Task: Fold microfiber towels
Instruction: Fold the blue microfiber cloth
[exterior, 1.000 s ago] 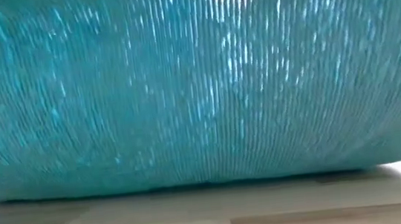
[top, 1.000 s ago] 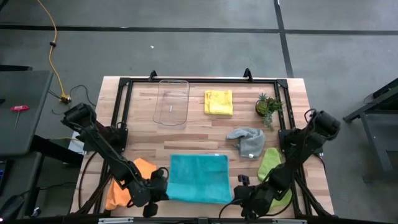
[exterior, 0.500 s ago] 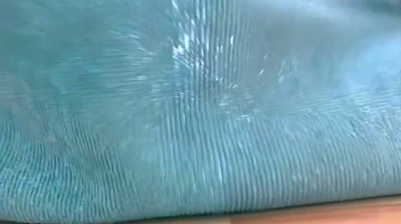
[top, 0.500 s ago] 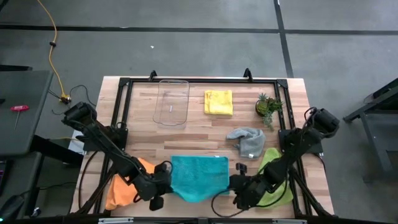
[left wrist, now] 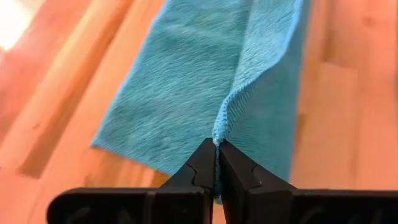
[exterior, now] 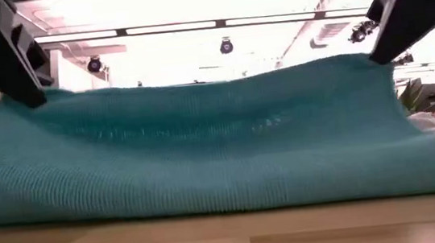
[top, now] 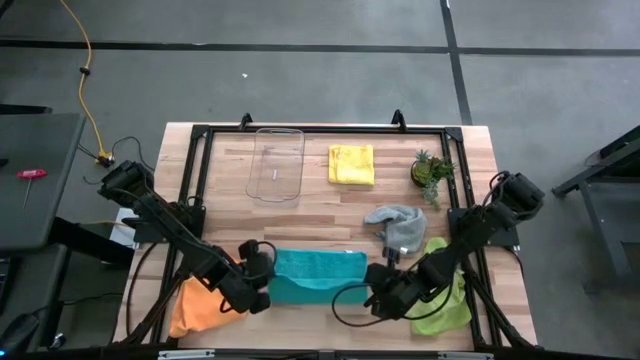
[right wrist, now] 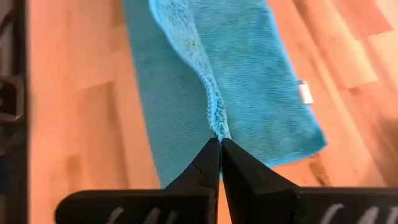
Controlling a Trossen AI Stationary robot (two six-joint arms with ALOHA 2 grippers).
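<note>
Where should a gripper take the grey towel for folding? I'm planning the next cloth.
Probably at an outer edge corner of the grey towel, coming from above. It lies crumpled between the potted plant and the lime green towel, so its rumpled rim offers raised folds to pinch, clear of both neighbours.

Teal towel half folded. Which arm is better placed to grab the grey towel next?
Right. Its end effector is shut on the teal towel just below the grey towel; the left end effector grips the far edge, beside the orange towel.
</note>
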